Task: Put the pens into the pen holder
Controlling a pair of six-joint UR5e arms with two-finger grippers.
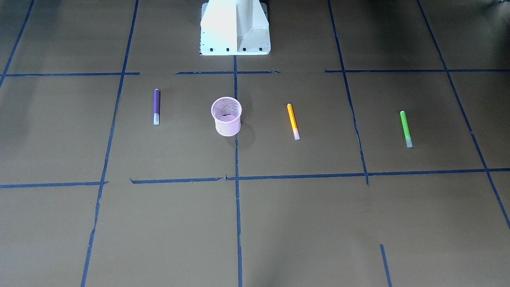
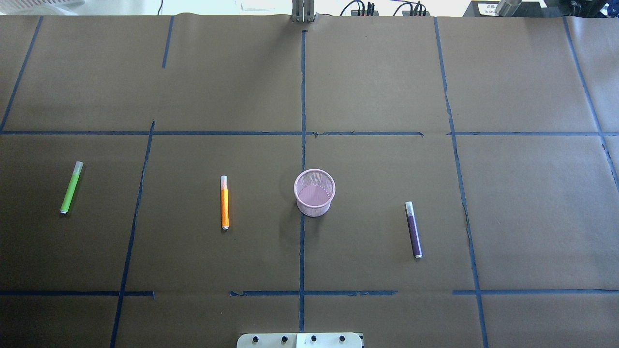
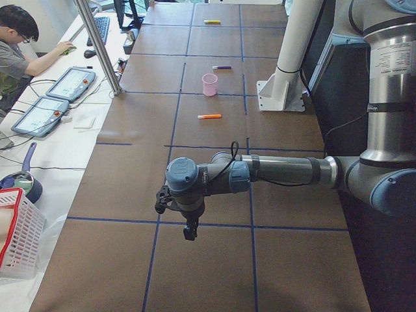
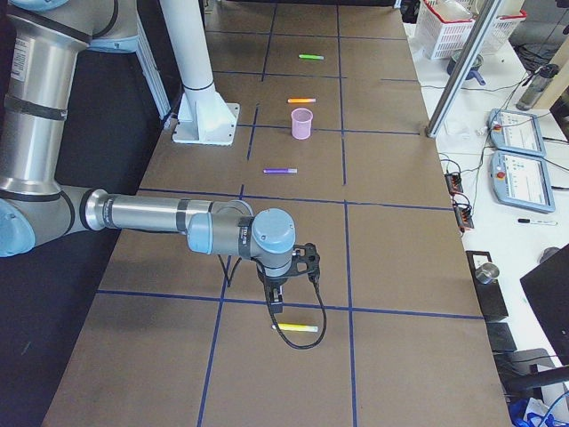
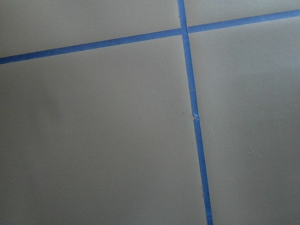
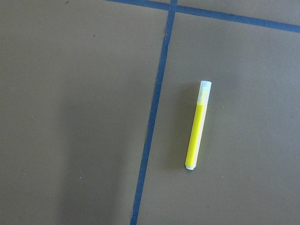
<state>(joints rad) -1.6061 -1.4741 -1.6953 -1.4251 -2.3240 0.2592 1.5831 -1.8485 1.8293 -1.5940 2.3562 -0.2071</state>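
Observation:
The pink mesh pen holder (image 2: 314, 192) (image 1: 226, 116) stands upright mid-table and looks empty. Three pens lie flat around it: a purple pen (image 2: 413, 229) to its right in the overhead view, an orange pen (image 2: 224, 202) to its left, and a green pen (image 2: 71, 187) farther left. A yellow pen (image 6: 197, 125) (image 4: 296, 328) lies far out on the robot's right end. My right gripper (image 4: 276, 305) hangs well above and beside it. My left gripper (image 3: 190, 231) hovers over bare table at the left end. For both grippers I cannot tell whether they are open or shut.
Blue tape lines grid the brown table. The white robot pedestal (image 1: 235, 30) stands at the table edge behind the holder. Beside the table there is a person at a desk (image 3: 16, 45), teach pendants (image 3: 39, 114) and a red-rimmed basket (image 3: 16, 237).

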